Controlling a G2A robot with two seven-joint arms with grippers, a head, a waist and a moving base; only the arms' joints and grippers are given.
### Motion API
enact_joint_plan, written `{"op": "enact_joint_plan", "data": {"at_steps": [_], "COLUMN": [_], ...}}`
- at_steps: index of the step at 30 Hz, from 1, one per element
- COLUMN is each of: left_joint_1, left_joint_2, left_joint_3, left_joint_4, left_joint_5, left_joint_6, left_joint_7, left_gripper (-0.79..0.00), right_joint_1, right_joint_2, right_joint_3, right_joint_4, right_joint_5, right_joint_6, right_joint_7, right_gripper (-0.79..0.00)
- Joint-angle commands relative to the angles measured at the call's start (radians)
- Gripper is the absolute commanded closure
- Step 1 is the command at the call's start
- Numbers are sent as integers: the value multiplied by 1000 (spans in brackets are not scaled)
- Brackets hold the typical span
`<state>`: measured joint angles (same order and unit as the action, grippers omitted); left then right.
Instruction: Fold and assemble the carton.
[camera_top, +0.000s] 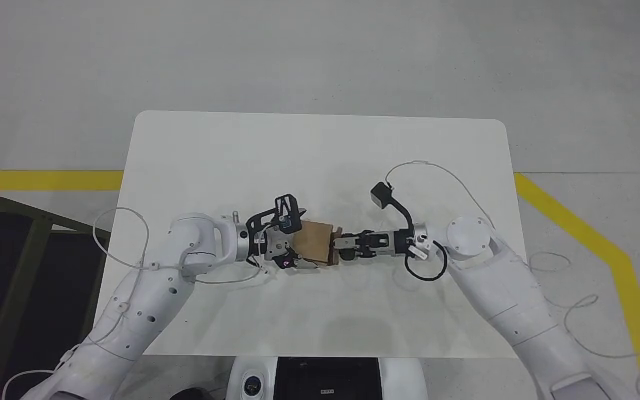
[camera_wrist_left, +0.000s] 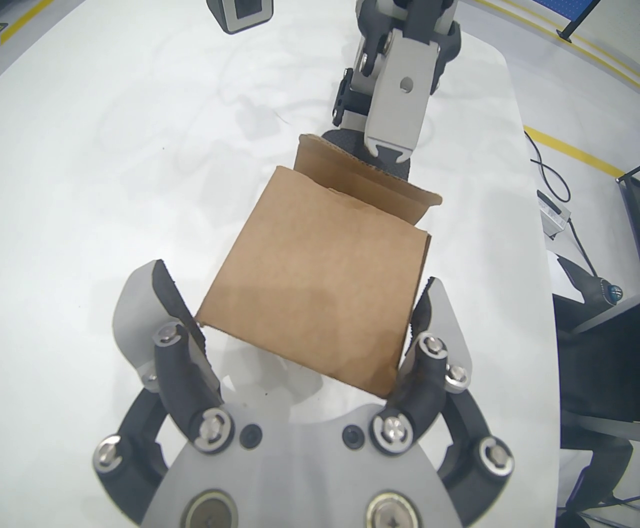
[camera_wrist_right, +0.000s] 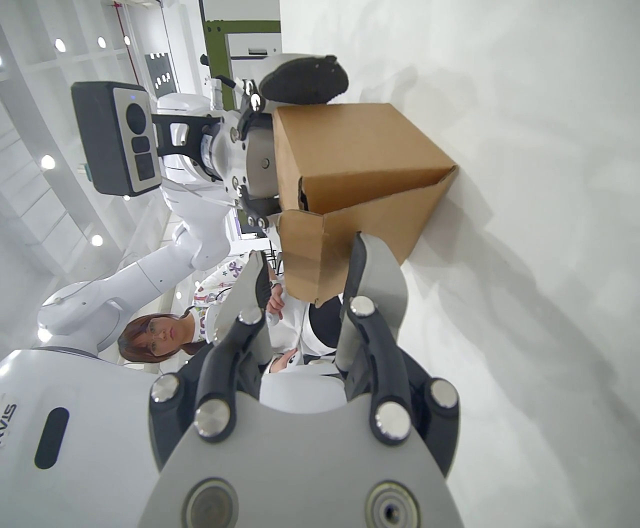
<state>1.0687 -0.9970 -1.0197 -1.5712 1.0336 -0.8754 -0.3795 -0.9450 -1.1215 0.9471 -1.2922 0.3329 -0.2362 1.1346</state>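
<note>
Left gripper (camera_wrist_left: 296, 274) is wide open around the carton (camera_top: 316, 240), its 2 fingers (camera_wrist_left: 172, 305) on opposite sides of the brown box at the end nearest that wrist. In the top view the carton lies a little below the centre of the frame, in the air above the white table (camera_top: 200, 150), between the 2 grippers. Its other end is not closed: 1 flap (camera_wrist_right: 400, 220) juts out, and behind it a dark slit leads into the box; what is inside cannot be made out. Right gripper (camera_wrist_right: 309, 247) is at that flap end, on the carton's right in the top view, with its jaws apart and the flap's edge standing between them. 1 finger seems to touch the cardboard, though the angle leaves that unsure. Just above and to the right of the carton in the top view, a small black camera box (camera_top: 381, 192) sits over the right wrist, and a thin white cable (camera_top: 430, 163) loops across the table beyond it. Farther out, yellow floor lines (camera_top: 60, 180) run past the table's left and right edges.
</note>
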Motion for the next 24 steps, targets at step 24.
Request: {"op": "enact_joint_plan", "data": {"at_steps": [24], "left_joint_1": [-1], "left_joint_2": [1], "left_joint_3": [3], "left_joint_4": [1], "left_joint_5": [5], "left_joint_6": [-4], "left_joint_7": [7], "left_gripper": [-785], "right_joint_1": [18], "right_joint_2": [0], "right_joint_3": [-9], "right_joint_4": [16], "right_joint_5": [-69], "right_joint_6": [33], "right_joint_7": [25], "right_gripper": [-151]}}
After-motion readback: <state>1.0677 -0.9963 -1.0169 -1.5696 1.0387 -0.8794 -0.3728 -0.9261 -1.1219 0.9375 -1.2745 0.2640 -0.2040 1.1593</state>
